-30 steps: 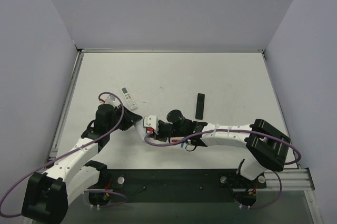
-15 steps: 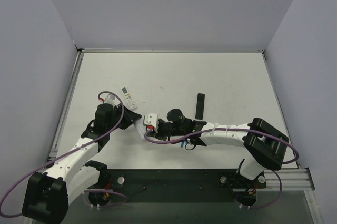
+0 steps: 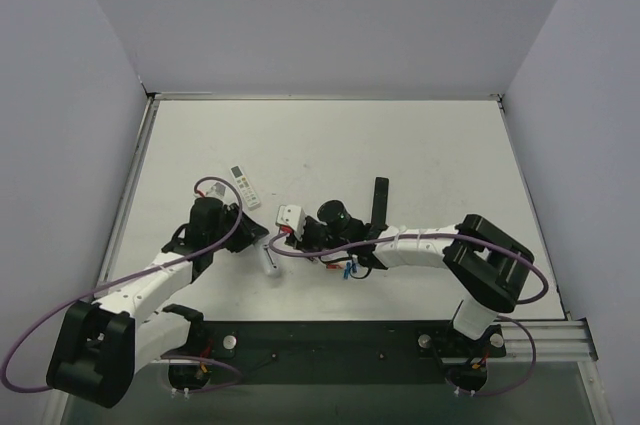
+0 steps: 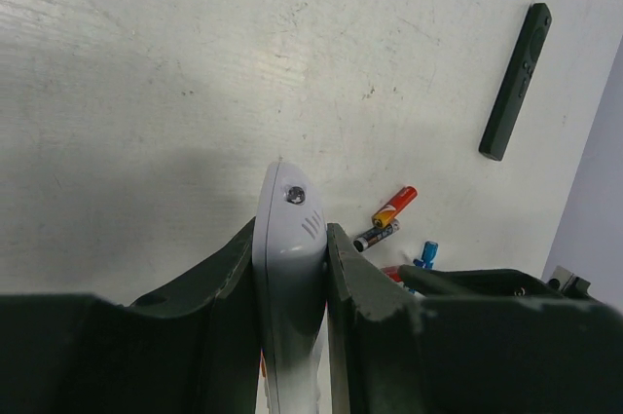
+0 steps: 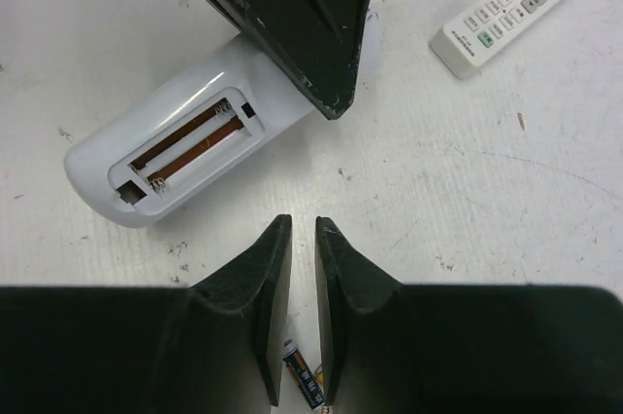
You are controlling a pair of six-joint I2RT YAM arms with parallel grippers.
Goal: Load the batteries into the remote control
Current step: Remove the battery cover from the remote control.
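Observation:
The white remote control [image 5: 185, 146] has its battery recess open and empty, with springs showing. My left gripper [image 4: 290, 239] is shut on one end of it; its dark fingers [image 5: 292, 15] also show in the right wrist view. From above, the remote [image 3: 270, 257] sits between the two grippers. My right gripper [image 5: 303, 229] is nearly shut and empty, just beside the remote's long edge. A blue battery [image 4: 426, 254] lies on the table, partly hidden behind the right arm. The batteries show as a small cluster [image 3: 347, 270] under that arm.
Another white remote [image 5: 511, 5] lies face up beyond the grippers, seen from above [image 3: 245, 185]. A slim black remote [image 4: 516, 80] lies to the right. A red cell [image 4: 394, 206] and a dark grey cell [image 4: 376, 235] lie beside the blue one. A dark cell [image 5: 304, 385] lies under my right fingers.
My left gripper has turned a little with the remote, which now points toward the near edge. My right gripper has moved a little farther back, close beside the remote.

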